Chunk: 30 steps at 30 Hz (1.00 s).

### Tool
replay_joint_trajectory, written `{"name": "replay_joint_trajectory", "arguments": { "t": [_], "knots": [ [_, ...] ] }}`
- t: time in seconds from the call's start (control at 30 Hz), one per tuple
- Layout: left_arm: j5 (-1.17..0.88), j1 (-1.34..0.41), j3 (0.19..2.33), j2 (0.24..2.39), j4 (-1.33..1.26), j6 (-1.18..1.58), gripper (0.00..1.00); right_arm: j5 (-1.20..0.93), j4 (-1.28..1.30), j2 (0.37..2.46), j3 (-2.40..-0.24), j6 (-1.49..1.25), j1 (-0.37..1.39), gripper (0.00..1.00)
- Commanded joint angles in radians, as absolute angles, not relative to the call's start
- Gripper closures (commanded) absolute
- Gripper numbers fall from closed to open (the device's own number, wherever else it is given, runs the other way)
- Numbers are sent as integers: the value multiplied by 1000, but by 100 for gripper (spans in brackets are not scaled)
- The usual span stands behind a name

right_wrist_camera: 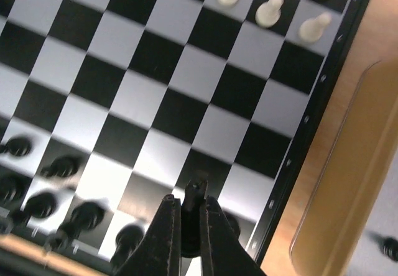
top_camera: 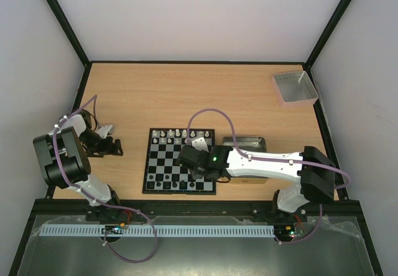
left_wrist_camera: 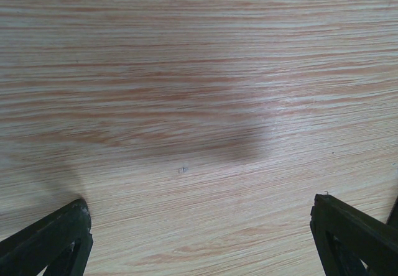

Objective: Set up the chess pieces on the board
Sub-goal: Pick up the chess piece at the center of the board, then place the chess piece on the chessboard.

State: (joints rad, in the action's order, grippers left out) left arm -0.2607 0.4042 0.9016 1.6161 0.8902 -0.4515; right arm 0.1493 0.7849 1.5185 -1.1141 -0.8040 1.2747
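Poking out above the right fingers [right_wrist_camera: 163,239] clamped on it, a black piece [right_wrist_camera: 196,188] is mostly hidden, low by the board's [right_wrist_camera: 155,58] right edge. Nearby black pieces [right_wrist_camera: 62,167] are blurred. Over the desk [left_wrist_camera: 186,102], the left fingers [left_wrist_camera: 50,239] are spread apart.

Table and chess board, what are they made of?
The table looks like wood or wood-look laminate: pale brown with long grain lines, matte. The chess board looks like smooth plastic, maybe coated metal: its black and white squares shine with glare.

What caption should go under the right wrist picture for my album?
Right gripper pinching a black chess piece over the board, beside the other black pieces.
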Motion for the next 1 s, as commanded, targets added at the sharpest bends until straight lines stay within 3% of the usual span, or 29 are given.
{"name": "replay_joint_trajectory", "arguments": {
  "t": [0.0,0.3,0.6,0.97],
  "knots": [
    [-247,410,893,1630,905,-441,4,343,552,1476,-1026,-806,1255,98],
    [-245,410,891,1634,905,-439,4,401,-13,1312,-695,-714,1247,98],
    [-250,408,893,1650,907,-443,4,215,-221,1408,-586,-674,1180,98],
    [-253,409,893,1652,908,-445,4,151,-302,1582,-643,-596,1110,98]
  ]
}}
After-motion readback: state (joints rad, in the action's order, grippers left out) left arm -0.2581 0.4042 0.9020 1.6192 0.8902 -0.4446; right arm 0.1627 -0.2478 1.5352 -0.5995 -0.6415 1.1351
